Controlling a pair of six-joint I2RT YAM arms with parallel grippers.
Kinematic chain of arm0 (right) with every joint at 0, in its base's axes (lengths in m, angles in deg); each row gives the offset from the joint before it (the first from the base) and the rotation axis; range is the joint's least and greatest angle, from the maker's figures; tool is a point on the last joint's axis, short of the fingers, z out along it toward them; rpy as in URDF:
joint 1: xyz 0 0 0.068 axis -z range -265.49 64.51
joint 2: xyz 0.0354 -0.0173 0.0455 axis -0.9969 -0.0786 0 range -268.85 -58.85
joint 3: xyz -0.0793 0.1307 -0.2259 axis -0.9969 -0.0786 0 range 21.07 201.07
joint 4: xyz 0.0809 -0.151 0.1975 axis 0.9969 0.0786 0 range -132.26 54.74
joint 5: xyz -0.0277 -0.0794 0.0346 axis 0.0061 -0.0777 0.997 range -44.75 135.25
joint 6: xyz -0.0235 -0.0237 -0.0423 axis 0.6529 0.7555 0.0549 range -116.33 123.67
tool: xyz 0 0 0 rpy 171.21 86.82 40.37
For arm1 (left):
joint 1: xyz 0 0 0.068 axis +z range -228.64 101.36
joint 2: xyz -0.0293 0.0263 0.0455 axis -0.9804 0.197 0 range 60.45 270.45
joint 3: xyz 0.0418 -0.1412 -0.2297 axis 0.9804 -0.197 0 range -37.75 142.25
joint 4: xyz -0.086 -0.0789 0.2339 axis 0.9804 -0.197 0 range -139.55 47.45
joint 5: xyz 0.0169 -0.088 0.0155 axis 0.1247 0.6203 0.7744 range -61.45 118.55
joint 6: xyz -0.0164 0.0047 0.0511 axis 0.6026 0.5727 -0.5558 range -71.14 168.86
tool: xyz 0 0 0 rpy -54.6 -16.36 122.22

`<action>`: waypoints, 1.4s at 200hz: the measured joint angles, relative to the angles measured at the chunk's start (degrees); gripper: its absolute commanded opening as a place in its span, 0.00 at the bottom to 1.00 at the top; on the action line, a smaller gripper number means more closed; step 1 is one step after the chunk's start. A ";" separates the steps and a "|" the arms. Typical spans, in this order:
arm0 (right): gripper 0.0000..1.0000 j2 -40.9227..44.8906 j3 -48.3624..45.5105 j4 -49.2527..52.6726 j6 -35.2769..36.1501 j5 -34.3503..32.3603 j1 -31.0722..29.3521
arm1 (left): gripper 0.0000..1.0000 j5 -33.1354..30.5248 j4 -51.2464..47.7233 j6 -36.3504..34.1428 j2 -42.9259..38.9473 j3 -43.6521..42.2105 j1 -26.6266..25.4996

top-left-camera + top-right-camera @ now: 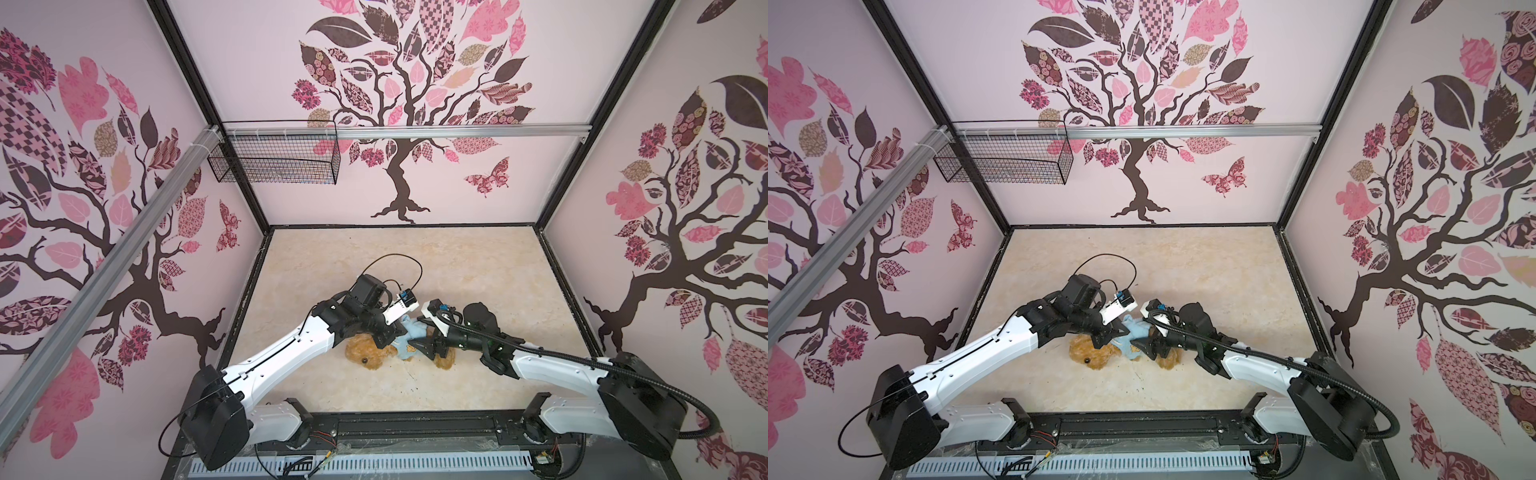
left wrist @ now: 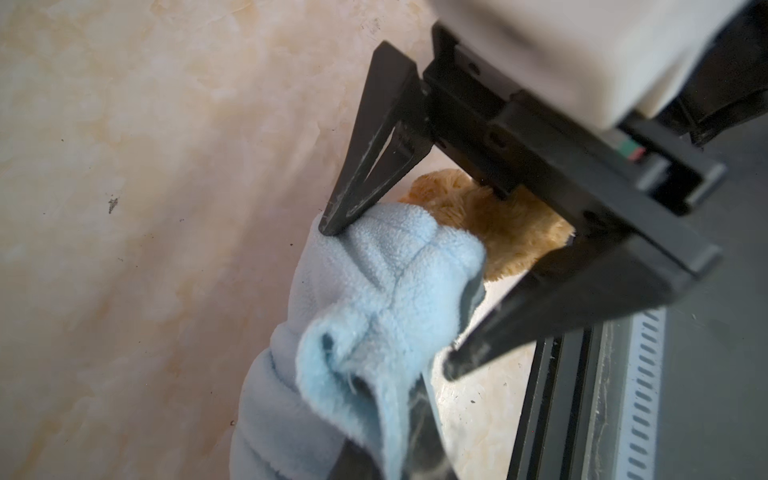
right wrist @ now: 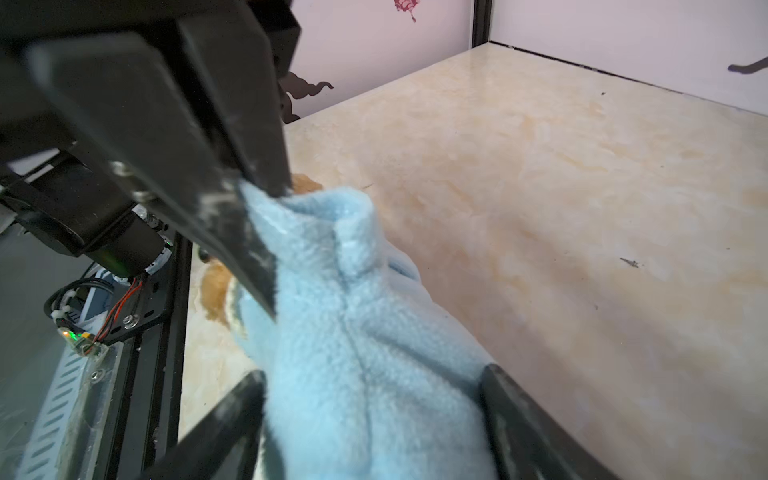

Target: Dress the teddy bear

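The teddy bear point(image 1: 368, 355) point(image 1: 1088, 353) lies on the table, head to the left and legs to the right. A light blue shirt point(image 1: 411, 332) point(image 2: 395, 270) point(image 3: 353, 332) is bunched over its middle. My left gripper point(image 1: 395, 334) point(image 2: 388, 451) is shut on a fold at the shirt's edge. My right gripper point(image 1: 415, 345) point(image 3: 372, 372) stands open, its fingers point(image 3: 232, 415) astride the lifted shirt cloth. In the wrist views golden fur point(image 2: 498, 224) point(image 3: 216, 286) shows past the cloth. The bear's arms are hidden.
The marbled table point(image 1: 457, 270) stretches back to the decorated walls. A black wire basket point(image 1: 274, 158) hangs from an aluminium rail point(image 1: 457, 132) high on the back wall. A black frame with a slotted cable duct point(image 1: 374, 461) runs along the front edge, close to the bear.
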 measured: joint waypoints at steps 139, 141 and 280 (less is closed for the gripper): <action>0.12 -2.56 -7.21 -13.25 6.10 -3.91 -4.46 | 0.21 -7.04 -7.58 6.38 -13.84 3.17 -1.53; 0.12 -2.51 -7.26 -13.25 6.23 -4.00 -4.55 | 0.20 -6.95 -7.52 6.45 -13.79 3.45 -1.70; 0.12 -2.40 -7.54 -13.64 8.07 -6.69 -5.95 | 0.05 -3.65 -7.32 10.80 -2.25 8.26 -6.67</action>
